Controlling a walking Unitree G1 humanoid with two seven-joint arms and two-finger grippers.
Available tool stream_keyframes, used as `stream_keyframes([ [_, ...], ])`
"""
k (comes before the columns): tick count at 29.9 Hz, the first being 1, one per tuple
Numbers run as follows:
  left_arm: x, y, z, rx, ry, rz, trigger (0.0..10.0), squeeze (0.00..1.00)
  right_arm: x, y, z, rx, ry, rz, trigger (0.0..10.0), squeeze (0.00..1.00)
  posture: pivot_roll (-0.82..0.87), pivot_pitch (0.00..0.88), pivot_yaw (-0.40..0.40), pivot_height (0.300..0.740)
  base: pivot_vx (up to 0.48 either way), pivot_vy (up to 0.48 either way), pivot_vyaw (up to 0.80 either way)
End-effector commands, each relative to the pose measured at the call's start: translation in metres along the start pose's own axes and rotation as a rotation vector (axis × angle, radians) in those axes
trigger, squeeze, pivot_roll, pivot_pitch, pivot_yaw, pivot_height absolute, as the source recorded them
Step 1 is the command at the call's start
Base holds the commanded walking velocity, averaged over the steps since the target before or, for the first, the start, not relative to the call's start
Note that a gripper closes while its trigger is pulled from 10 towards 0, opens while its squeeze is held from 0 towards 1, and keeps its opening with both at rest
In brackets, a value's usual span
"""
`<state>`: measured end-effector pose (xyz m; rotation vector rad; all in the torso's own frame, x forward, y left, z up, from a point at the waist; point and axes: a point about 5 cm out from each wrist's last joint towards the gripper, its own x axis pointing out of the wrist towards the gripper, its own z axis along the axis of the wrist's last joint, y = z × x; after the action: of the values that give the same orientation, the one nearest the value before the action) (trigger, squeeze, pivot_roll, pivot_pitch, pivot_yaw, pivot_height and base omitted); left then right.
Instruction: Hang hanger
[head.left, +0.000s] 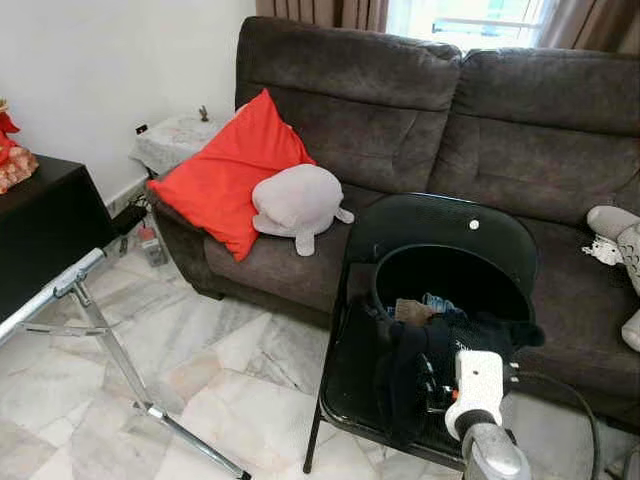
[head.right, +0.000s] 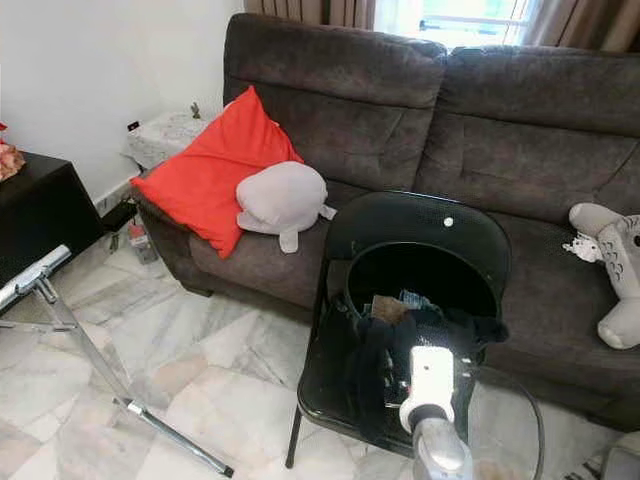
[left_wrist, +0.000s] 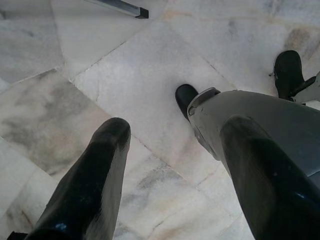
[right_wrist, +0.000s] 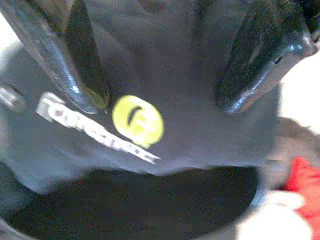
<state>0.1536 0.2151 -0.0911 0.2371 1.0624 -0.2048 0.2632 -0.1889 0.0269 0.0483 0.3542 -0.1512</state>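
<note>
- My two eye views look from my head forward and down. Both show the same brown sofa (head.left: 420, 130), the black chair (head.left: 440, 240) before it and the marble floor (head.left: 200, 370).
- My left wrist view faces straight down along my left fingers (left_wrist: 95, 180), well above the floor.
- My right wrist view looks along my right fingers (right_wrist: 260, 55), very close to a dark cloth (right_wrist: 190, 120) with a yellow mark, and it is blurred.

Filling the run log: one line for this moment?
right gripper: open over dark garment on black chair | left gripper: open, idle above floor
</note>
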Motion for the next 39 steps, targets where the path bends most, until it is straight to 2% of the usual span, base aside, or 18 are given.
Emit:
stream_keyframes([
  [1,-0.001,0.002,-0.004,-0.001,0.018,0.006,10.0,0.00,-0.003,-0.014,-0.005,0.038,0.024,-0.079,10.0,0.00,-0.08,0.009,0.020,0.740,0.000,0.000,0.00],
  [4,-0.001,0.003,-0.004,0.000,0.018,0.005,10.0,0.00,-0.005,-0.026,-0.006,0.042,0.031,-0.144,10.0,0.00,-0.08,0.010,0.020,0.740,0.000,0.000,0.00],
  [8,-0.001,0.003,-0.004,0.005,0.018,0.004,10.0,0.00,-0.007,-0.039,-0.011,0.011,0.062,-0.159,10.0,0.00,-0.08,0.012,0.023,0.740,0.000,0.000,0.00],
  [11,-0.001,0.003,-0.004,0.007,0.018,0.003,10.0,0.00,-0.006,-0.042,-0.012,0.010,0.073,-0.166,10.0,0.00,-0.08,0.011,0.023,0.740,0.000,0.000,0.00],
  [19,-0.001,0.004,-0.004,0.006,0.020,0.009,10.0,0.00,0.006,-0.017,0.019,-0.041,-0.060,0.027,10.0,0.00,-0.07,0.012,0.024,0.740,0.000,0.000,0.00],
  [22,-0.001,0.004,-0.004,0.005,0.020,0.010,10.0,0.00,0.007,-0.013,0.023,-0.078,-0.070,0.060,10.0,0.00,-0.07,0.014,0.022,0.740,0.000,0.000,0.00],
  [24,-0.001,0.004,-0.004,0.004,0.019,0.010,10.0,0.00,0.007,-0.010,0.021,-0.116,-0.057,0.077,10.0,0.00,-0.07,0.014,0.022,0.740,0.000,0.000,0.00],
  [31,-0.001,0.003,-0.004,0.005,0.019,0.006,10.0,0.00,0.006,-0.006,0.004,-0.127,0.025,0.111,10.0,0.00,-0.07,0.015,0.022,0.740,0.000,0.000,0.00],
  [35,-0.001,0.003,-0.004,0.006,0.019,0.006,10.0,0.00,0.006,-0.004,0.001,-0.139,0.041,0.134,10.0,0.00,-0.07,0.016,0.022,0.740,0.000,0.000,0.00],
  [36,-0.001,0.003,-0.004,0.005,0.018,0.007,10.0,0.00,0.007,-0.004,0.001,-0.144,0.041,0.134,0.4,0.00,-0.07,0.015,0.022,0.740,0.000,0.000,0.00],
  [39,-0.001,0.003,-0.004,0.005,0.018,0.007,10.0,0.00,0.009,-0.004,0.003,-0.146,0.037,0.132,0.0,0.00,-0.07,0.015,0.022,0.740,0.000,0.000,0.00],
])
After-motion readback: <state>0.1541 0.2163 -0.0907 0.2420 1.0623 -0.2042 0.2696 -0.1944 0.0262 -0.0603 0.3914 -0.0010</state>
